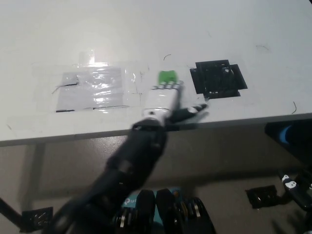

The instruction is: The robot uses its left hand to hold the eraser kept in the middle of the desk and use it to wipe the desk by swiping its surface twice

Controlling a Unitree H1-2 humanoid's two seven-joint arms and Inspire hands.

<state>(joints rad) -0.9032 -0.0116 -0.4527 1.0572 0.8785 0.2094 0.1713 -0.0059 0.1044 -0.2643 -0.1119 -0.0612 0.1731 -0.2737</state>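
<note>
A small green eraser (168, 76) lies on the white desk (146, 34), left of a black patch. My white left hand (163, 99) reaches over the desk's front edge, and its fingers (169, 87) lie straight over the eraser's near side and sweep it sideways. The thumb sticks out to the right along the desk edge. Only the far end of the eraser shows past the fingers. Low at the bottom right, under the desk's level, a blurred bit of my black right hand (291, 186) shows.
A shiny clear tape patch (90, 89) with dark pen lines lies left of the hand. A black square patch (217, 78) sits to its right. The desk's front edge (73, 135) runs across the picture. Floor and a black bracket (33, 215) lie below.
</note>
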